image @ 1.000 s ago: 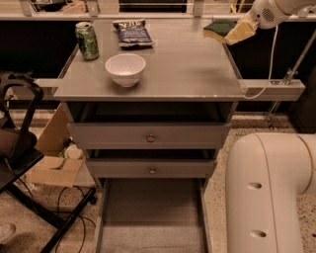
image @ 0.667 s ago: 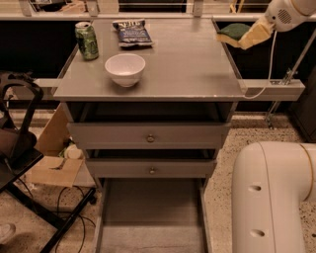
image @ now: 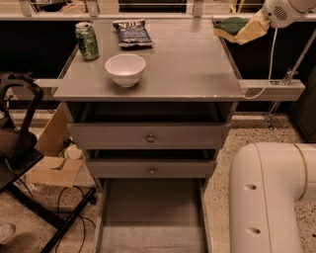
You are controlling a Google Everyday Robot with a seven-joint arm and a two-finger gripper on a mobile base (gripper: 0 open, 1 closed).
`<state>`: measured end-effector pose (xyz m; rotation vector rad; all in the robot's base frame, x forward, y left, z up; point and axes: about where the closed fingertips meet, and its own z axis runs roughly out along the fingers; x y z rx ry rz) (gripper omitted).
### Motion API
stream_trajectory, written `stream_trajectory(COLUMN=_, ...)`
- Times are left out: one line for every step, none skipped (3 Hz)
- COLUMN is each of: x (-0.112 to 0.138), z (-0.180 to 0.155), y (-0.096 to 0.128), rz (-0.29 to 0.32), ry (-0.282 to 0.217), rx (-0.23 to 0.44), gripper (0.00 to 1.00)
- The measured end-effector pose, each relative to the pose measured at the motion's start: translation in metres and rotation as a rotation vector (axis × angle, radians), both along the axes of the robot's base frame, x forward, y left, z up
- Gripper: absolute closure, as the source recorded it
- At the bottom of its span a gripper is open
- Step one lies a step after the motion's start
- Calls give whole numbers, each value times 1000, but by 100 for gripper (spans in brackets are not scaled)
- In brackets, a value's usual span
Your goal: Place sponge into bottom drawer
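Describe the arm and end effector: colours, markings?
The end effector, at the upper right past the table's back corner, has tan wedge-shaped fingers on a rounded white housing with a round perforated patch. The arm link at lower right is a fat, smooth white shell with two dark oval holes and a thin tan seam.

The sponge (image: 238, 28) is a small block of yellow foam with a dark green scrub layer. It is lifted off the tabletop, tilted, green side up and yellow side down, and the white gripper (image: 258, 22) holds it at the far right corner, just past the right edge.

The bottom drawer (image: 148, 210) is the lowest of three grey drawers below the tabletop's front edge. It is pulled well out toward the viewer as a long shallow tray with a flat grey floor and thin side walls, open to the top. The sponge is well apart from it.
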<state>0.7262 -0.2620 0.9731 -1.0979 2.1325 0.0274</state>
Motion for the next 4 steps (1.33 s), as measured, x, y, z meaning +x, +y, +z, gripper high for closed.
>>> stream_trajectory(x=5, z=-5, y=4, rz=11, ry=25, rx=-16, gripper=100)
stream_trajectory(x=-7, z=-9, y=1, rz=21, ry=94, rx=-74, gripper=100)
stream_trajectory(x=-29, z=-4, y=-18, rz=-21, ry=163, rx=-134, gripper=100)
stream_trajectory(x=-66, z=-10, y=-68, rz=-135, ry=265, rx=-120, gripper=100)
